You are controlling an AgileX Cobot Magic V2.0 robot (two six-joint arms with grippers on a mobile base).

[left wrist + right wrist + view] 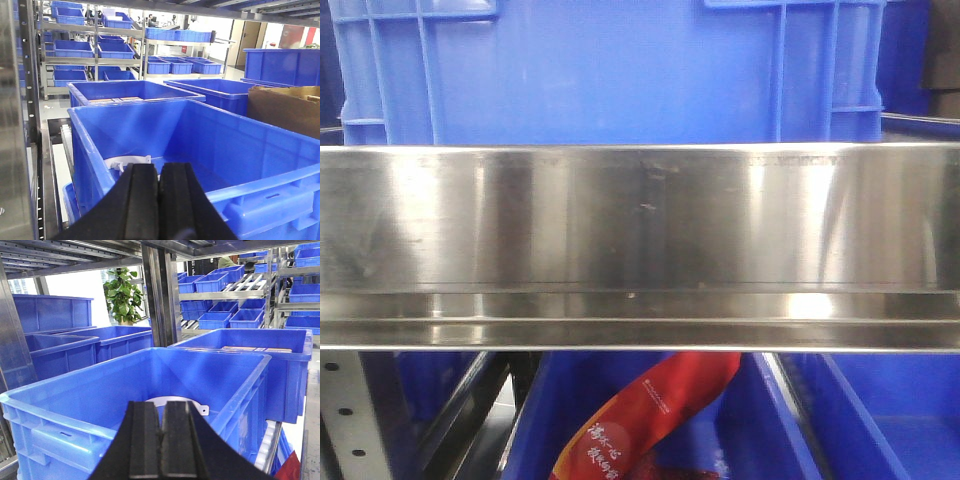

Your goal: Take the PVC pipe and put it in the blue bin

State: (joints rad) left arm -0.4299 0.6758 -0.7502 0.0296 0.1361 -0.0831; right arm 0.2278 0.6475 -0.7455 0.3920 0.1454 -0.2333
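The PVC pipe point(128, 162), a white arched strip, lies inside the big blue bin point(235, 140) near its left wall, just beyond my left gripper point(159, 168). That gripper is shut with nothing between its black fingers. In the right wrist view the PVC pipe point(199, 406) shows as a white arc with a holed tab, resting in the blue bin point(75, 405) behind my right gripper point(161, 405). The right gripper is also shut and empty. Both grippers hover at the bin's near rim. Neither gripper nor the pipe appears in the front view.
A steel shelf rail point(640, 240) fills the front view, with a blue crate point(600, 70) above and a red packet point(650, 420) in a bin below. A cardboard box point(285, 107) stands right of the left arm. A steel post point(160, 295) and more bins point(250, 347) surround the right arm.
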